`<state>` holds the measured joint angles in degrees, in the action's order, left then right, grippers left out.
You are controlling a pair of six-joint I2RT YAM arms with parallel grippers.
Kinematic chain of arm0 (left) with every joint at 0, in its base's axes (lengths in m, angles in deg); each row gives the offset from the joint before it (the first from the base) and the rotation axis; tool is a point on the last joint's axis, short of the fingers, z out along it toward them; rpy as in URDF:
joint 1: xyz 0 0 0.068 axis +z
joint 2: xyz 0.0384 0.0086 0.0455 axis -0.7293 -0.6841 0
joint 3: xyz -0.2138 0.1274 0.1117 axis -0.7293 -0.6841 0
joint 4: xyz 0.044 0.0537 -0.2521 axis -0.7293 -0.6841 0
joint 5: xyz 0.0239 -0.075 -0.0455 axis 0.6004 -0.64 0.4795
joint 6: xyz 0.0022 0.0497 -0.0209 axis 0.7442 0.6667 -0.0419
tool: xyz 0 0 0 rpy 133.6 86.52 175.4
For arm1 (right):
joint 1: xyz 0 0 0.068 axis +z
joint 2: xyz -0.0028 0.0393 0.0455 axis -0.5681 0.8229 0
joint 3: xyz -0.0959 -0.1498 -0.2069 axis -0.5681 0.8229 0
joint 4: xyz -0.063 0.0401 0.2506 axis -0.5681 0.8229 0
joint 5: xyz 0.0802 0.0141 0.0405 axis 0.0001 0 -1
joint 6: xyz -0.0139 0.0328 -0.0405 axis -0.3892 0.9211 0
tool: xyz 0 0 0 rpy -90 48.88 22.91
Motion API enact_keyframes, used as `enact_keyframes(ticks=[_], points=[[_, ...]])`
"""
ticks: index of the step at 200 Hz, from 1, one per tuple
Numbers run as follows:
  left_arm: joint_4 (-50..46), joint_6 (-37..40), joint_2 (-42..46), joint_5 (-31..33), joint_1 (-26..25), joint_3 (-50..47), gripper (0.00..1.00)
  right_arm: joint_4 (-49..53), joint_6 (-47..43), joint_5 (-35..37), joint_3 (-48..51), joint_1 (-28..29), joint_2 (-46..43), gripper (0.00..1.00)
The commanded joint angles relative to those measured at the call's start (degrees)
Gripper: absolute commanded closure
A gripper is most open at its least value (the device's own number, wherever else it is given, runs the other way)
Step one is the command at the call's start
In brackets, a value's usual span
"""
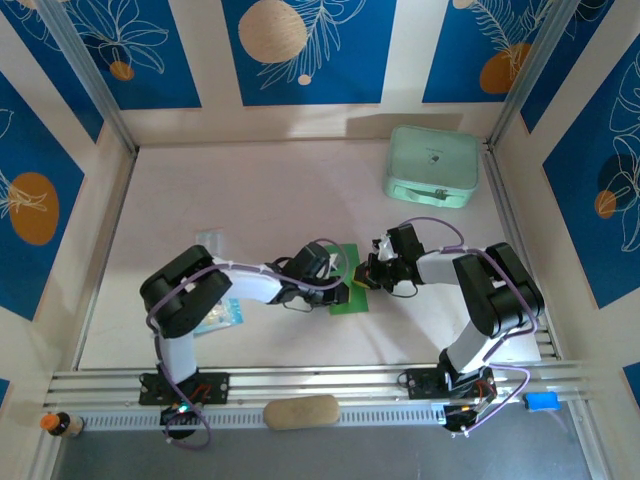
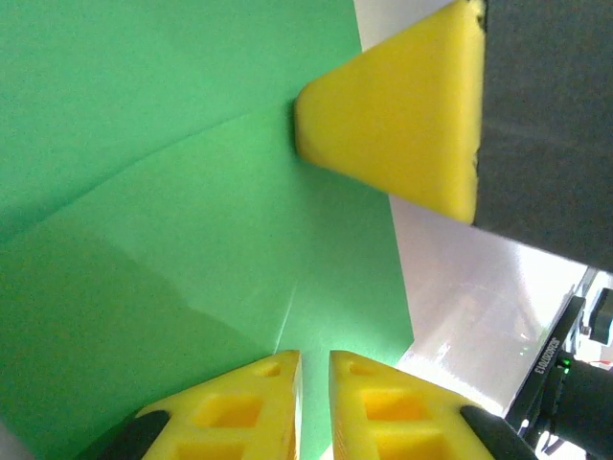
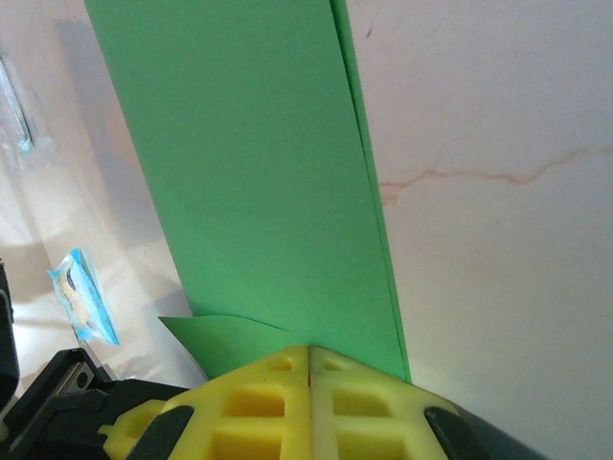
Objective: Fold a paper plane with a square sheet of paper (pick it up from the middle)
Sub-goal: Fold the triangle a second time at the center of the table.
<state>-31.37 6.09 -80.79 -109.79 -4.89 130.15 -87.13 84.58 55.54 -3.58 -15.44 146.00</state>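
In right tool, paper sheet (folded)

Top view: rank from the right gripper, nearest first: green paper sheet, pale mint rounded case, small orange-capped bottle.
1. Green paper sheet, held in the right gripper.
2. Pale mint rounded case, far right.
3. Small orange-capped bottle, near-left corner.

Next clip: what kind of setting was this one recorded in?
Probably a purpose-built robot recording booth, not a home or workshop: a pale tabletop boxed in by blue leaf-print wall panels, with an aluminium rail along the near edge.
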Motion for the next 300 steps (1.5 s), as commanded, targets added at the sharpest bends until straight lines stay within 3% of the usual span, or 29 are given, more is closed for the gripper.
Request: enact_keyframes(ticks=[1,105,161,254,300], points=[[-4.6,-0.7,1.9,-1.3,-0.6,-3.3,0.85,3.2,0.0,3.1,1.3,0.0,2.0,1.00],[-14.8,5.3,9.1,-0.7,-1.8,-5.3,0.90,3.4,0.1,2.8,1.2,-0.1,1.6,1.00],[-16.1,8.0,14.8,5.5,-1.0,-3.1,0.92,3.8,0.0,1.6,0.7,-0.1,0.7,1.00],[-16.6,10.3,2.7,4.4,3.2,6.0,0.91,3.9,0.3,-1.9,-0.3,-0.1,-2.4,0.98],[-13.4,7.4,1.5,3.6,3.2,1.6,0.94,10.0,0.4,0.8,0.3,-0.2,-11.4,0.85]])
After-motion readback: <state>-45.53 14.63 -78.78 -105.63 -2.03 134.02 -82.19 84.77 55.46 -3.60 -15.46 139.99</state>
